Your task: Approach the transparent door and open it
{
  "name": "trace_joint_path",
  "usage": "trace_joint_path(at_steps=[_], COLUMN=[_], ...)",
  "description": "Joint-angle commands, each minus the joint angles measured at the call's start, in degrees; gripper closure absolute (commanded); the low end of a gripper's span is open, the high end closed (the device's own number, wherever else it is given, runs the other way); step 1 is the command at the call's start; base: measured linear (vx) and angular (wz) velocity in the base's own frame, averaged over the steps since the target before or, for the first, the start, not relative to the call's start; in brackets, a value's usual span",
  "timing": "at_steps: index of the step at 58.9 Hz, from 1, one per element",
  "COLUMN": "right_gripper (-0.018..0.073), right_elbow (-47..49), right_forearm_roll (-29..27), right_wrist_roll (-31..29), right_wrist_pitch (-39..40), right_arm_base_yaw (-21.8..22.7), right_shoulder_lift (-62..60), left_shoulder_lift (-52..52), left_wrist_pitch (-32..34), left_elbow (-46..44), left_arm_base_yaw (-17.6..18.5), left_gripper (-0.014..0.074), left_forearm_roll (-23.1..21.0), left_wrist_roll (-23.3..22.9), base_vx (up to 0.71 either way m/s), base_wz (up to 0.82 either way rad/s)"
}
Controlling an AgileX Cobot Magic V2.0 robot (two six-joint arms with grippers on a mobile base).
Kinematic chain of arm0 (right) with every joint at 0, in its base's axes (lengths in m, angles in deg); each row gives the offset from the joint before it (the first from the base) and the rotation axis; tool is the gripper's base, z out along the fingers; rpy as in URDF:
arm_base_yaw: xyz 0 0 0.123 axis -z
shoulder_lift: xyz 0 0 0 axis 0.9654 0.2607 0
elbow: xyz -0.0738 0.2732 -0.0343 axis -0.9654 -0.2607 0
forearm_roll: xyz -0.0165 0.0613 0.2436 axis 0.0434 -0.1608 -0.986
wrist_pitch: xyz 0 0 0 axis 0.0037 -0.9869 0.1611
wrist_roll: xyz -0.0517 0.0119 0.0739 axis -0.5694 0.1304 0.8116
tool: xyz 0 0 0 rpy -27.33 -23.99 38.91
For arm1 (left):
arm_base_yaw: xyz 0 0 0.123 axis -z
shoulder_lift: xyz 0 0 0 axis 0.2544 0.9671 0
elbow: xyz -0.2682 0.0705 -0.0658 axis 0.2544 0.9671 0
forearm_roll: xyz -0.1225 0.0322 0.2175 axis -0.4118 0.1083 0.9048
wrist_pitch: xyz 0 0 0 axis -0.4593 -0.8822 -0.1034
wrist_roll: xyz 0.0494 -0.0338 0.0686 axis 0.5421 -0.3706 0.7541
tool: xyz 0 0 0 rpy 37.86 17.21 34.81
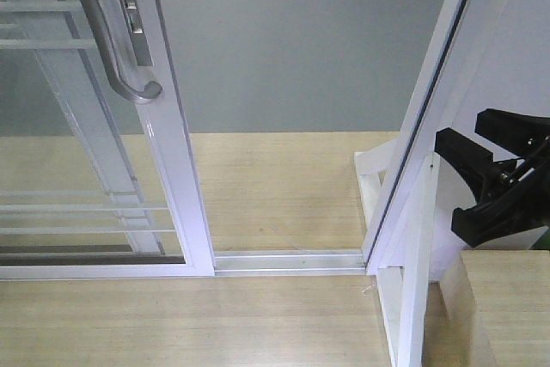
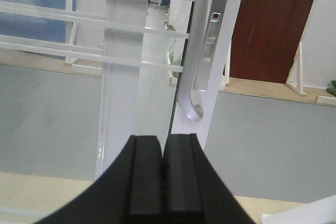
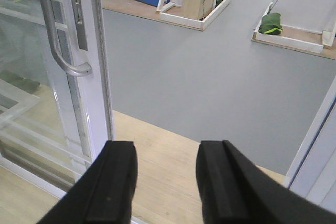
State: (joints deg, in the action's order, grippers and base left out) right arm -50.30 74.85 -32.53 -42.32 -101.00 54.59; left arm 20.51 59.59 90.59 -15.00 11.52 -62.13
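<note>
Glass-panelled transparent door (image 1: 176,152), upper left, looks heavy and rigid: grasp its grey handle (image 1: 107,32); your left gripper (image 2: 163,177) is clenched empty, right gripper (image 3: 165,182) released.

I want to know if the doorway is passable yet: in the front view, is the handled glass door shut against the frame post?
No: the transparent door stands apart from the frame post, with bare floor track between them.

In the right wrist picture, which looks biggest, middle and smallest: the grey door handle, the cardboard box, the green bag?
1. Grey door handle, though it is nearest the camera.
2. and 3. Cardboard box, then green bag, both far off.
</note>
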Motion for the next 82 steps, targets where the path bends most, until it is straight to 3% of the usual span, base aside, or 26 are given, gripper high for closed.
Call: trace_joint_path(at_steps=[1, 18, 25, 30, 39, 51, 61, 70, 82], right_gripper=[0.0197, 0.0198, 0.0228, 0.0304, 0.0575, 0.057, 0.0567, 0.0567, 0.0566], right_elbow=[1.8, 1.8, 0.8, -1.9, -10.5, -19.6, -25.1, -32.1, -32.1], right_forearm_roll=[0.5, 0.5, 4.3, 6.9, 3.1, 3.7, 1.0, 0.5, 2.8], right_wrist_roll=[-0.4, -0.4, -0.5, -0.3, 0.9, 1.1, 1.2, 1.1, 1.0], right_wrist_pitch=[4.7, 4.8, 4.6, 4.9, 5.2, 4.9, 4.8, 6.4, 3.3], right_arm_base_yaw=[0.2, 0.2, 0.9, 1.5, 8.1, 16.9, 23.6, 24.8, 24.8], right_shoulder_lift=[0.1, 0.1, -2.0, -5.4, -16.1, -29.6, -36.6, -41.5, -41.4], left_shoulder_lift=[-0.8, -0.8, -0.8, -0.8, -0.8, -0.8, -0.8, -0.8, -0.7], left_wrist_pitch=[4.8, 4.8, 4.8, 4.8, 4.8, 4.8, 4.8, 4.8, 4.7], left_elbow=[1.8, 1.8, 1.8, 1.8, 1.8, 1.8, 1.8, 1.8, 1.8], left_arm_base_yaw=[0.3, 0.3, 0.3, 0.3, 0.2, 0.2, 0.2, 0.2, 0.2], left_gripper=[0.0602, 0.0602, 0.0602, 0.0602, 0.0602, 0.0602, 0.0602, 0.0602, 0.0602], left_forearm_roll=[-0.6, -0.6, -0.6, -0.6, -0.6, -0.6, -0.6, -0.6, -0.5], left_wrist_roll=[0.1, 0.1, 0.1, 0.1, 0.1, 0.1, 0.1, 0.1, 0.1], base_vx=[0.0, 0.0, 0.0, 0.0, 0.0, 0.0, 0.0, 0.0, 0.0], base_wz=[0.0, 0.0, 0.0, 0.0, 0.0, 0.0, 0.0, 0.0, 0.0])
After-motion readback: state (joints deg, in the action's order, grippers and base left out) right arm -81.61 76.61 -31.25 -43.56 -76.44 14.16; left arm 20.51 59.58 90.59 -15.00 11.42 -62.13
